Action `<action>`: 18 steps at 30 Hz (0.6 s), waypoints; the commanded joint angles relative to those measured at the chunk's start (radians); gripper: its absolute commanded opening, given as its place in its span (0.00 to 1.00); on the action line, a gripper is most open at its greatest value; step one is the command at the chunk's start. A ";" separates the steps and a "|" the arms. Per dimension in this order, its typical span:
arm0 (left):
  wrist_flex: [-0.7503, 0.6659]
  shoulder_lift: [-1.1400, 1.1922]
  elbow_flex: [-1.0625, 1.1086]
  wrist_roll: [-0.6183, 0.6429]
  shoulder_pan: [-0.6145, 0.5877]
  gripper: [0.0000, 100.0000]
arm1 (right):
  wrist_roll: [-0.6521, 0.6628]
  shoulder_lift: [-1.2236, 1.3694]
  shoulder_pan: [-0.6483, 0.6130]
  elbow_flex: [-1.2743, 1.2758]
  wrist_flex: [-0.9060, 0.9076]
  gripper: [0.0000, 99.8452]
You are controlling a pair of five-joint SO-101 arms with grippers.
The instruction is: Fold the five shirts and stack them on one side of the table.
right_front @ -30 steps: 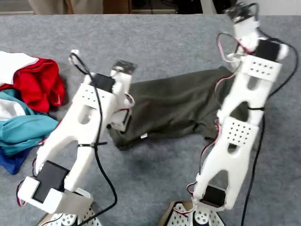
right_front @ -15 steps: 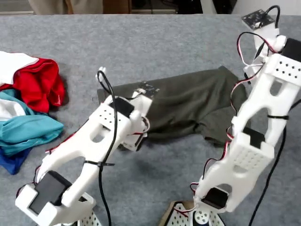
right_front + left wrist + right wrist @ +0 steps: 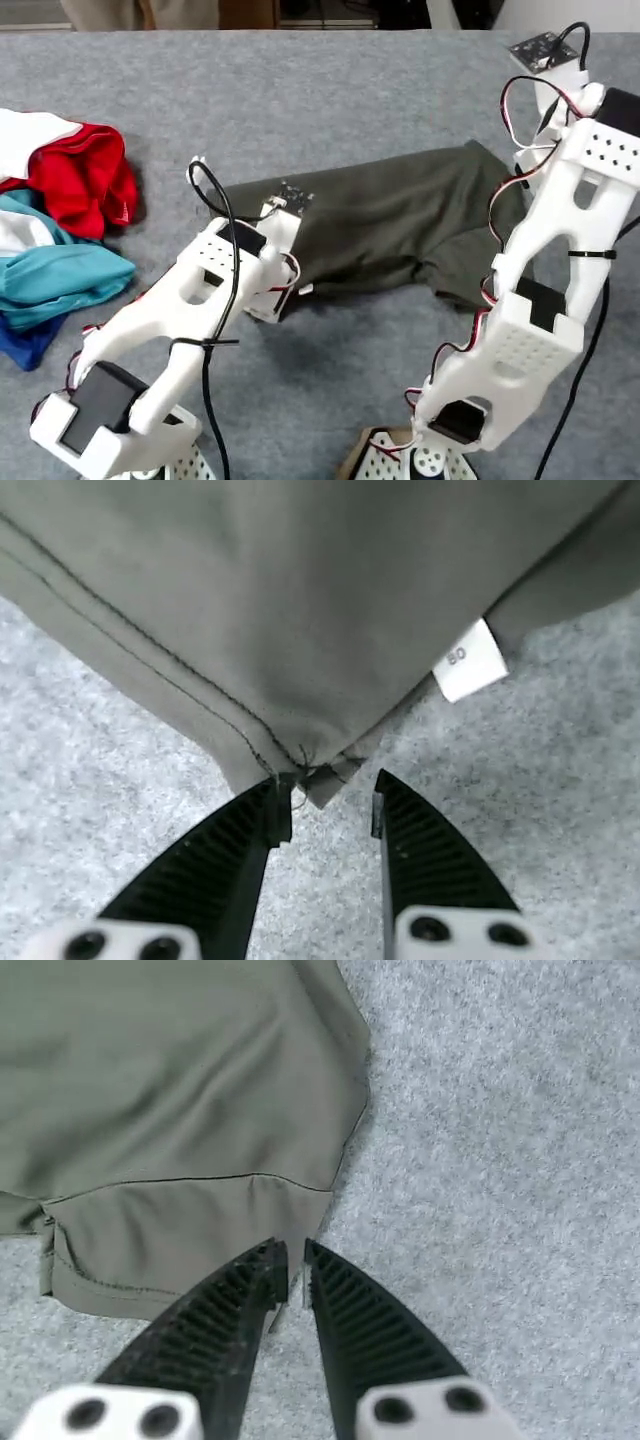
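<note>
The green shirt lies spread flat across the middle of the grey surface, its long side running left to right. A small white tag sticks out from under its near-left edge.

Our left hand sits at the shirt's near-left corner. Its fingers are apart, and the stitched corner of the cloth lies right between the fingertips. The left arm stretches from the near edge of the surface to that corner.

Our right hand is at the shirt's right end, at the corner of the hem. Its fingers are drawn almost together, with only a thin slit between them, and they are empty, well above the cloth, which lies flat on the surface. The right arm stands over the right end of the shirt.

Well apart, at the far-left edge of the surface, the other shirts lie in a loose heap: a red shirt beside a white shirt, a teal shirt nearer to us, and a blue shirt under it.
</note>
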 commanded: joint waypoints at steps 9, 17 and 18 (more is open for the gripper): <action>0.153 -0.133 -0.060 0.015 0.078 0.15 | -0.018 -0.068 0.016 -0.002 -0.015 0.05; -0.023 -0.097 0.041 0.009 0.089 0.15 | -0.025 -0.068 0.019 -0.005 -0.017 0.05; -0.038 -0.082 0.043 0.009 0.080 0.15 | -0.025 -0.068 0.019 -0.005 -0.017 0.05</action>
